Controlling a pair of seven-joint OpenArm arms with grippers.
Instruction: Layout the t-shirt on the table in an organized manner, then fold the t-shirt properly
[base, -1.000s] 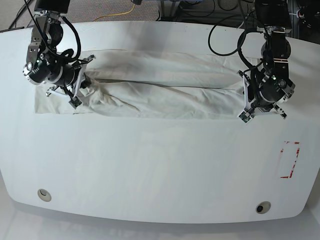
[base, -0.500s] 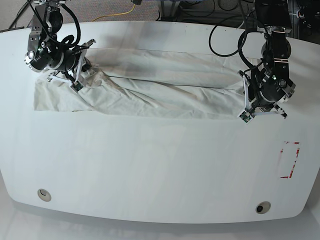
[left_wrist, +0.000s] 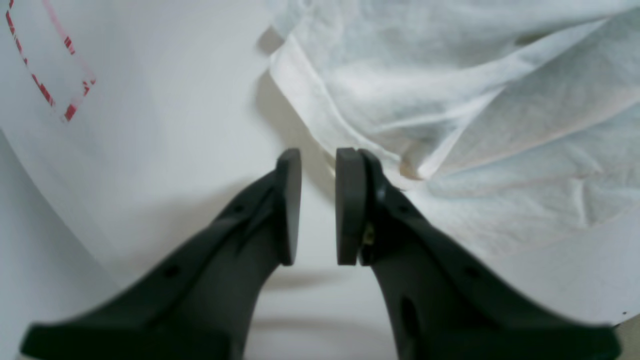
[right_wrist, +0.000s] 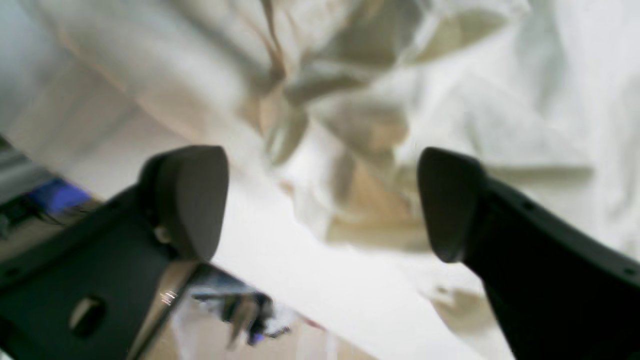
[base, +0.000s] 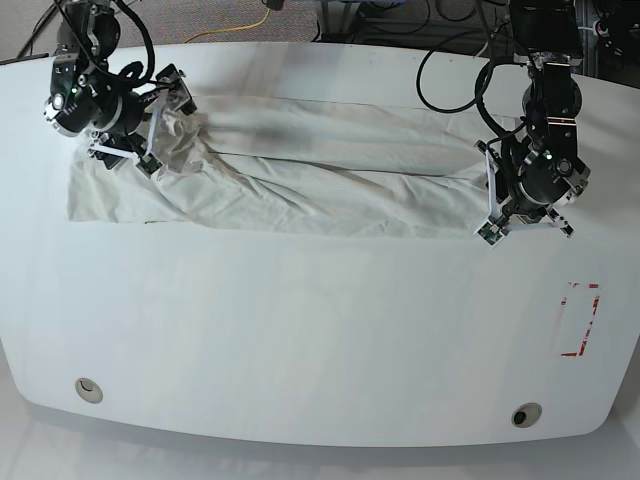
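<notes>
At the far left of the base view, the right gripper (base: 160, 120) stands over a bunched part of the t-shirt (base: 310, 180). Its wrist view shows the two fingers (right_wrist: 192, 200) wide apart, with crumpled cloth between and behind them, but not pinched. The t-shirt is white and plain on the side that shows. It lies as a long, wrinkled band across the far half of the table (base: 300, 340), from the left edge area to the left arm. The left end is raised into a small heap; the middle has long folds; the near edge is almost straight.

At the right end, the left gripper (base: 490, 205) is low beside the hem. In its wrist view the fingers (left_wrist: 292, 205) are nearly together with a narrow gap, holding nothing; the hem lies just beside the right finger. The red-outlined rectangle mark (base: 581, 320) is near the right table edge.

Compared with half a second ago, the right gripper has moved farther away and to the left, and the cloth heap has gone with it. The left arm has not moved.
</notes>
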